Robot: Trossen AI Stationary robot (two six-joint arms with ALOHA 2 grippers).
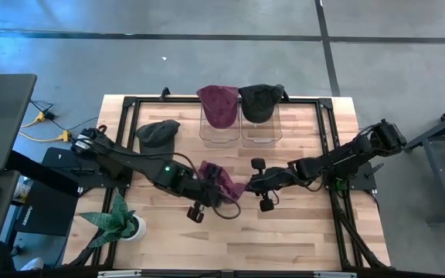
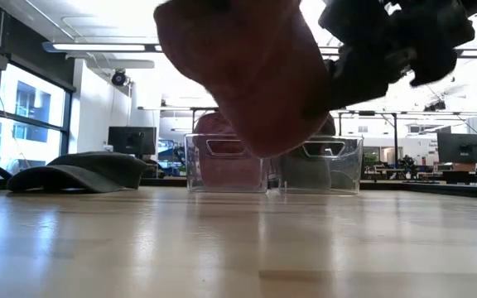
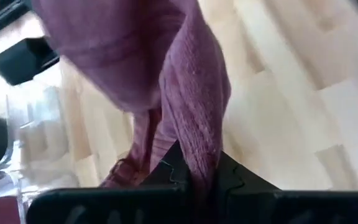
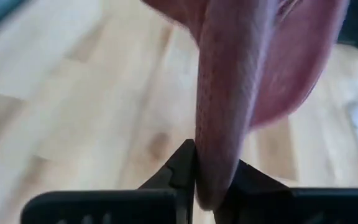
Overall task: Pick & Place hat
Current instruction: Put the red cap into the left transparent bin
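Note:
A maroon hat (image 1: 224, 180) hangs over the table's middle between my two grippers. In the low view the hat (image 2: 247, 74) is clear of the tabletop. My left gripper (image 1: 209, 189) is shut on its left side and my right gripper (image 1: 252, 183) on its right side. Two clear bins stand at the far edge. A second maroon hat (image 1: 219, 104) rests on the left bin (image 1: 219, 133), and a dark grey hat (image 1: 259, 100) rests on the right bin (image 1: 261, 133). Another dark grey hat (image 1: 157, 133) lies flat on the table's far left. My left gripper (image 3: 197, 177) pinches a bunched fold of the maroon hat's knit cloth (image 3: 197, 134) between its two fingers, slanting down from the table's left. The hat is lifted clear and spreads out beyond the fingers. My right gripper (image 4: 209, 180) pinches a thin edge of the maroon hat (image 4: 219, 124) between its two fingers, slanting down from the table's right. The edge stands on end between the fingers, and the hat is held clear of the table.
A potted plant (image 1: 118, 224) stands at the table's near left corner. A black frame (image 1: 130, 104) runs around the tabletop. Bare wood (image 1: 284, 239) lies near of the held hat. A desk with a monitor (image 1: 2, 116) stands left of the table.

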